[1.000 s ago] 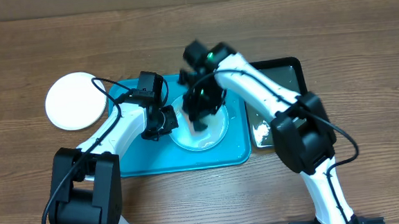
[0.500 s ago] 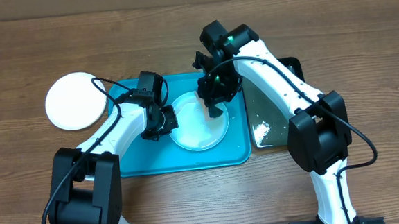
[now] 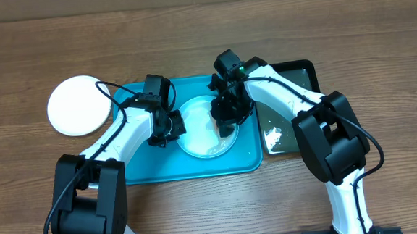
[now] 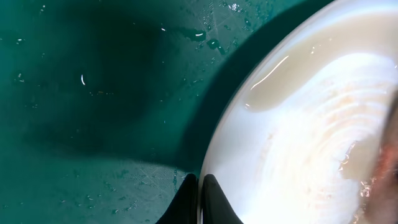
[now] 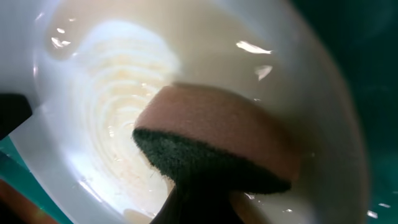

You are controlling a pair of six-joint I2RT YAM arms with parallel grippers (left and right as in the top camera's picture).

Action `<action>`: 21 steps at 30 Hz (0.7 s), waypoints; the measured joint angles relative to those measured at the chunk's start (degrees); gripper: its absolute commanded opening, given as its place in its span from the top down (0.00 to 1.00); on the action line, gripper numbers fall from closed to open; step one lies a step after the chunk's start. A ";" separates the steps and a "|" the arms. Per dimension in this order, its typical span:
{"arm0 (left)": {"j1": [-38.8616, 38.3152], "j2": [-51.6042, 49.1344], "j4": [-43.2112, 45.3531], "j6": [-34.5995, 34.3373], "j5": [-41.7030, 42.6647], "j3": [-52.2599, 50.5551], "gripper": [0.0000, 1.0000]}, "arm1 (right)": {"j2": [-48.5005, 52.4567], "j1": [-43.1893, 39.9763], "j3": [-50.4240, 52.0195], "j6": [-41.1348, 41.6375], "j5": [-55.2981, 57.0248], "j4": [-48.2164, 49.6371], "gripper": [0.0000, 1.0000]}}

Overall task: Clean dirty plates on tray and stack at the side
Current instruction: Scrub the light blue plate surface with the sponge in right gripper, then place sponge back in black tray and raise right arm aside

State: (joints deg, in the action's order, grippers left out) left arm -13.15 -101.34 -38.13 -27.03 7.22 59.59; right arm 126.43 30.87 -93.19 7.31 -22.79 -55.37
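Looking down at the wooden tabletop (image 3: pixel 377 34), I see the scrubbing step under way. A pale round plate (image 3: pixel 202 135) lies flat and face up in the middle of the teal tray (image 3: pixel 161 165). The left gripper (image 3: pixel 171 126) is pinched narrow on the plate's left rim, its two fingertips (image 4: pixel 186 190) closed on either side of the edge, steadying it. The right gripper (image 3: pixel 227 123) is clamped on a sponge (image 5: pixel 217 149), tan with a dark green scouring layer, which is pressed onto the right half of the plate. Curved soapy streaks with a faint pinkish tint cover the wet plate surface, so I judge it only partly clean. Being round, the plate has no long axis of its own. The tray's long axis runs left to right across the tabletop, and the sponge lies roughly crosswise to the right gripper's fingers. A white plate (image 3: pixel 79 104) sits alone on the tabletop, off the tray's left end, probably the start of the stack. A black basin (image 3: pixel 297 82) holding foamy water sits just beside the tray's right end. Next, the sponge likely lifts off the plate toward the basin while the rim hold stays firm. The plate can then go onto the white one.
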 measured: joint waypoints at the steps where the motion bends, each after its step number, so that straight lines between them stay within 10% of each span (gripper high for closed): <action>1: 0.00 0.00 0.00 0.00 -0.17 0.00 0.96 | 0.00 0.13 0.33 0.11 -1.09 0.85 0.96; 10: 0.00 0.00 0.04 0.00 0.00 0.00 0.96 | 0.02 2.12 -3.72 0.04 -14.36 0.20 0.96; 21: 0.00 0.00 0.04 0.00 0.09 0.00 0.96 | -4.57 -10.67 -16.04 -4.70 -7.61 -25.83 0.96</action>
State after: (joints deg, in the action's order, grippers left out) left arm -13.15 -101.34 -38.09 -27.03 7.31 59.59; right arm 121.86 20.21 -109.23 2.61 -30.39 -81.21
